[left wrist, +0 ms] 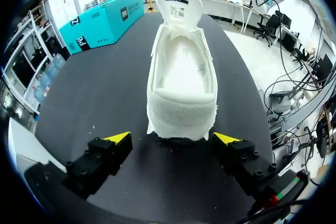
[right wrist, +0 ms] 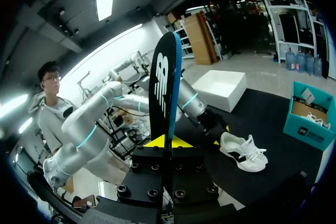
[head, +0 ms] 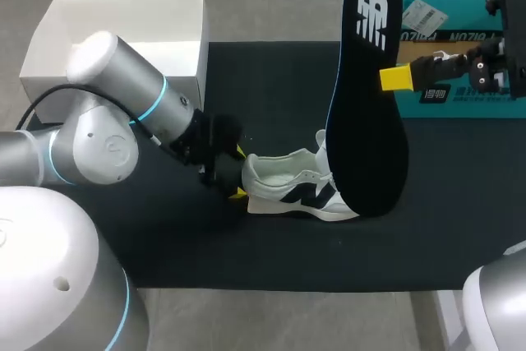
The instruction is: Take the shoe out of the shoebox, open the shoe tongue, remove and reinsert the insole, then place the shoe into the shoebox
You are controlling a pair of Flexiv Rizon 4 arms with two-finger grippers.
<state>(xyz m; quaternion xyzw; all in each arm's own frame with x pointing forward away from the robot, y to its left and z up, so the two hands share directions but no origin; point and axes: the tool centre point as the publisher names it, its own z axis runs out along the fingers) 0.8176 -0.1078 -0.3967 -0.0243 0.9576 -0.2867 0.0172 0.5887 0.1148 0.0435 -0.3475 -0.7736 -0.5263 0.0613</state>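
Risk: your tall insole (head: 366, 96), pinched at one edge in the clamped right gripper (right wrist: 168, 141), may flex or snag on re-entry, since the shoe (head: 296, 187) looks unsecured | Position: shoe on black mat (head: 271, 252), heel between your left gripper's (left wrist: 172, 138) parted fingers, seemingly untouched.

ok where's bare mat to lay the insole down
Bare mat: the strip along the near edge in front of the shoe, the stretch behind it between white box and teal shoebox, and right of the shoe's toe. Crowded at the heel, where the left gripper sits.
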